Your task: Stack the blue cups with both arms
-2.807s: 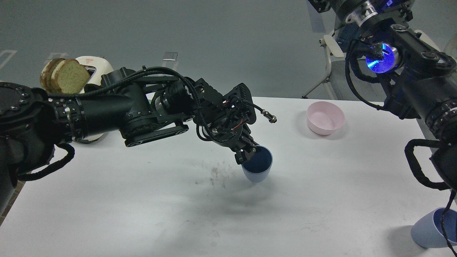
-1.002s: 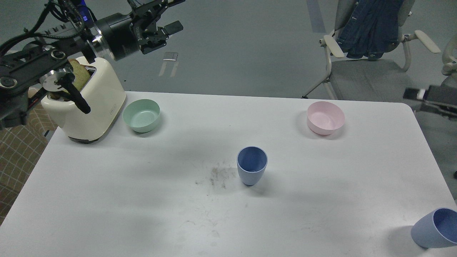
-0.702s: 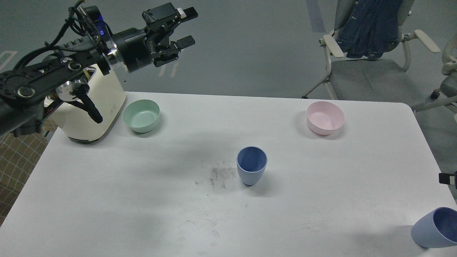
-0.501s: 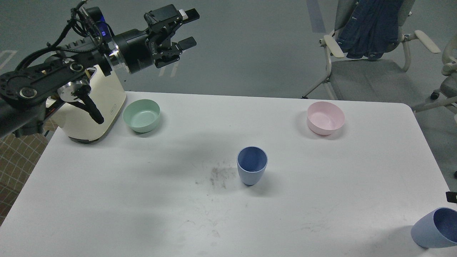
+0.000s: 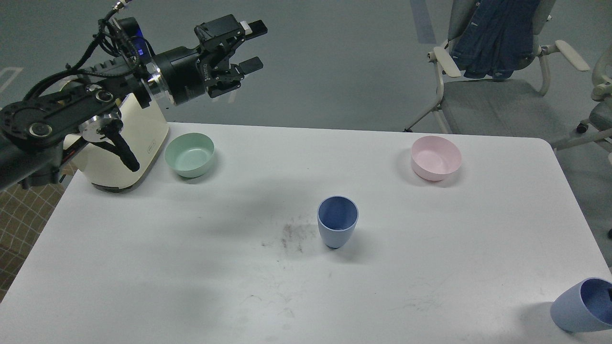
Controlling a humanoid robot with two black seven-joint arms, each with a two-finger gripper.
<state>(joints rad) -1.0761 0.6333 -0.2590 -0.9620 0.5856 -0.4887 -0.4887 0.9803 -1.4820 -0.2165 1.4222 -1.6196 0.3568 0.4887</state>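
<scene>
One blue cup point(image 5: 337, 221) stands upright and empty near the middle of the white table point(image 5: 191, 267). The other blue cup point(image 5: 581, 306) stands upright at the table's front right corner, its mouth facing up, partly cut off by the frame edge. My left arm reaches in from the left, raised high above the table's back left. Its gripper point(image 5: 253, 45) is open and empty, far from both cups. My right arm and its gripper are out of view.
A mint-green bowl point(image 5: 189, 155) sits at the back left beside a cream toaster point(image 5: 119, 143). A pink bowl point(image 5: 435, 157) sits at the back right. An office chair point(image 5: 492, 62) with a blue garment stands behind the table. A dark smudge point(image 5: 292, 235) marks the table.
My left arm let go of the middle cup and pulled back, up and to the far left. My right arm withdrew from the view. Both cups stayed where they were.
</scene>
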